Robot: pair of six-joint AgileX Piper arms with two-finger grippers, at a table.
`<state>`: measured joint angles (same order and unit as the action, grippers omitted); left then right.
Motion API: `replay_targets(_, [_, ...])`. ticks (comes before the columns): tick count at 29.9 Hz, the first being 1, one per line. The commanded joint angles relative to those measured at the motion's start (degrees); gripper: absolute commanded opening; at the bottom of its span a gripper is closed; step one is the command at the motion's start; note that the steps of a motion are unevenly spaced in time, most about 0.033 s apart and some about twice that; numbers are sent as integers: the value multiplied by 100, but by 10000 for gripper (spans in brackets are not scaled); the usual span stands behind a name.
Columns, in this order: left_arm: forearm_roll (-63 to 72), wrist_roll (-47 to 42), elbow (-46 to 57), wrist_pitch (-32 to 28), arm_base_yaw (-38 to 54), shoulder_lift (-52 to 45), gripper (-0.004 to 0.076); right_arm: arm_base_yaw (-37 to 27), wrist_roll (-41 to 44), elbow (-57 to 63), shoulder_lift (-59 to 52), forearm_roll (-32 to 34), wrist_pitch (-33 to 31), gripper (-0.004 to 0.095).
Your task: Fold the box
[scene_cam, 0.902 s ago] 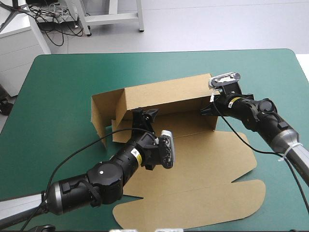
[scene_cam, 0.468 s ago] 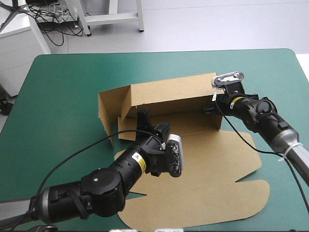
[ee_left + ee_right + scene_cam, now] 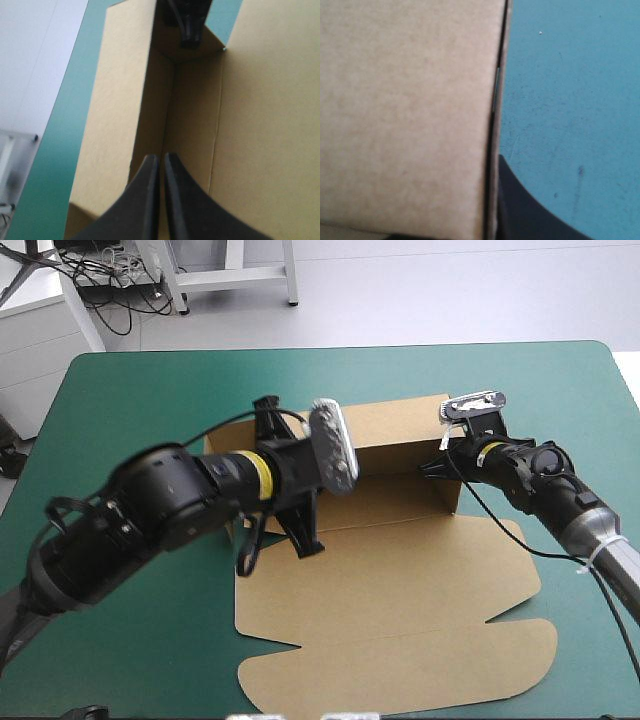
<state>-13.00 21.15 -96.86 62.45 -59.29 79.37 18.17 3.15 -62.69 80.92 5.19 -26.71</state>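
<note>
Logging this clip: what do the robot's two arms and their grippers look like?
Both arms are chains of rounded black segments. The left arm has a yellow band near its wrist. The right arm carries a small pale label and a white tie where it becomes grey tube. The left gripper and right gripper each have slim, straight black fingers that taper to the tip.

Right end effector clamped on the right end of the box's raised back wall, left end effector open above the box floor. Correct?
No. The left end effector is shut, its fingers lying side by side in one narrow point above the box floor, as the left wrist view shows. The right end effector is clamped on the right end of the raised back wall.
</note>
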Motion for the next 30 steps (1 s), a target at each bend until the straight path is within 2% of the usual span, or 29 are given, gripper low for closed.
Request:
replay_targets(1, [623, 53, -713, 469, 849, -173, 16, -22, 11, -201, -186, 4, 337, -20])
replay_targets(3, [851, 53, -982, 852, 1481, -207, 16, -22, 11, -201, -186, 4, 337, -20])
replay_targets(6, [961, -12, -1138, 1095, 2352, -314, 16, -22, 11, -201, -186, 4, 337, -20])
replay_targets(11, [1441, -155, -1127, 1108, 3876, -599, 16, -22, 11, -201, -186, 25, 297, -20])
replay_targets(16, [2172, -144, -1041, 977, 4956, -815, 15, -22, 11, -201, -186, 25, 258, -20])
replay_targets(21, [2167, -106, -124, -18, 5345, -1356, 15, -22, 11, -201, -202, -84, 209, -20])
replay_targets(26, [2093, -106, 1462, -1064, 5345, -2090, -5, -22, -61, -223, -444, -250, -69, -20])
replay_targets(27, [2068, -106, 1790, -1231, 5345, -2207, -8, -22, -61, -260, -515, -226, -215, -20])
replay_targets(30, [2079, -106, 2540, -1708, 5345, -2595, -10, -22, -157, -538, -592, -228, -1181, -20])
